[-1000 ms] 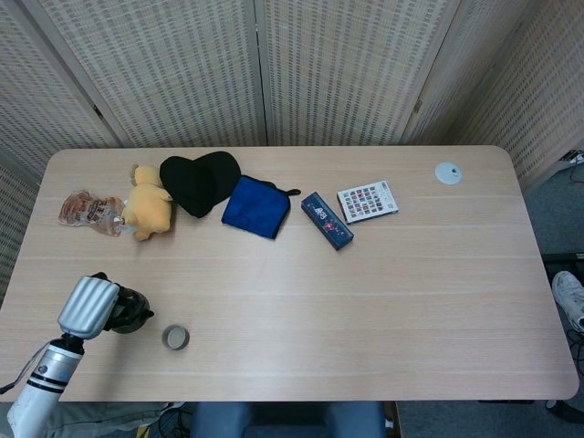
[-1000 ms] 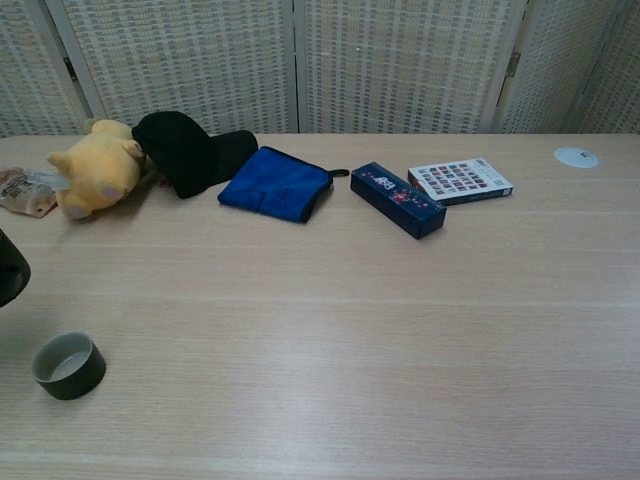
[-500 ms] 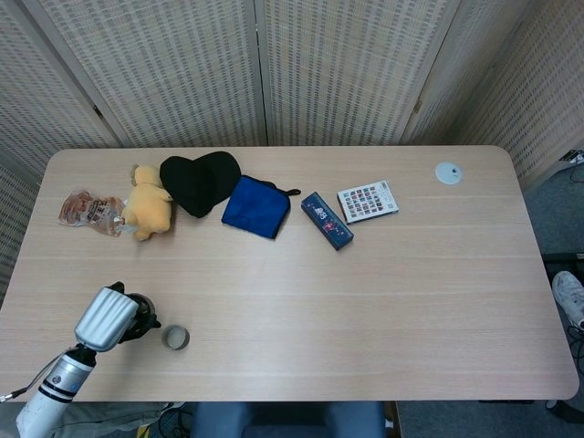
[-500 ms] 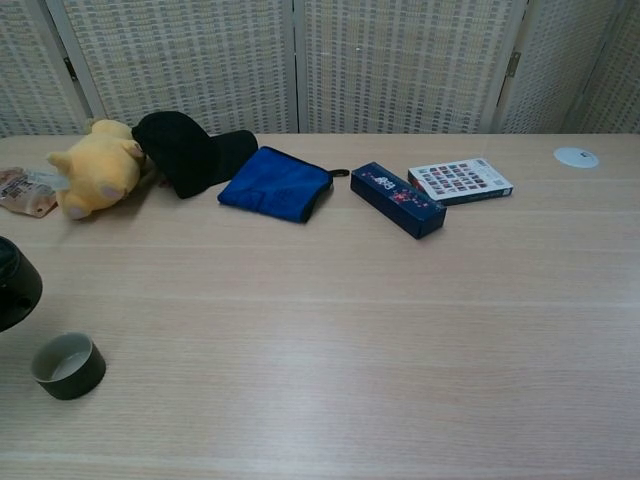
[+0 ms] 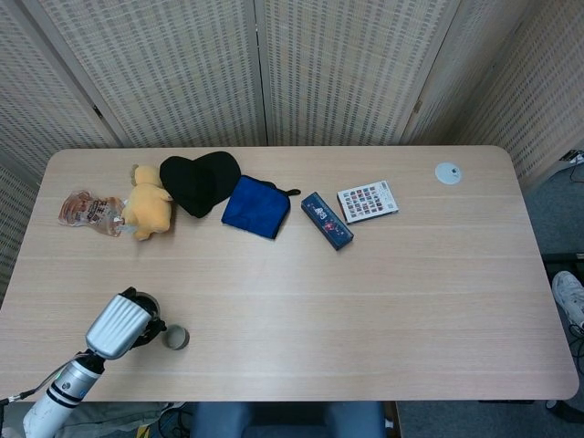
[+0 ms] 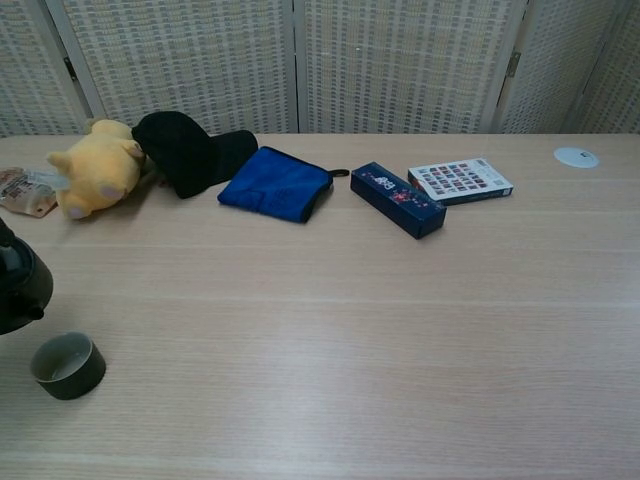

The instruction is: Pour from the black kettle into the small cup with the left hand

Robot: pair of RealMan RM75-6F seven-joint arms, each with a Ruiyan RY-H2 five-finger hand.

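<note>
The small dark cup (image 5: pixel 175 338) stands upright near the table's front left edge; it also shows low on the left in the chest view (image 6: pixel 67 365), with a pale inside. My left hand (image 5: pixel 117 325), its silver back facing the camera, holds the black kettle (image 5: pixel 151 320) just left of the cup and above the table. In the chest view only the kettle's round body (image 6: pixel 22 287) shows at the left edge, up and left of the cup; the hand itself is out of that frame. The kettle's spout is hard to make out. My right hand is in neither view.
Along the back left lie a snack packet (image 5: pixel 88 211), a yellow plush toy (image 5: pixel 147 203), a black cap (image 5: pixel 198 182) and a blue cloth (image 5: pixel 256 206). A dark blue box (image 5: pixel 327 220), a patterned card (image 5: pixel 368 201) and a white disc (image 5: pixel 447 172) lie further right.
My left hand has carried the kettle to the right and toward the front edge, closer to the cup. More of the kettle now shows in the chest view.
</note>
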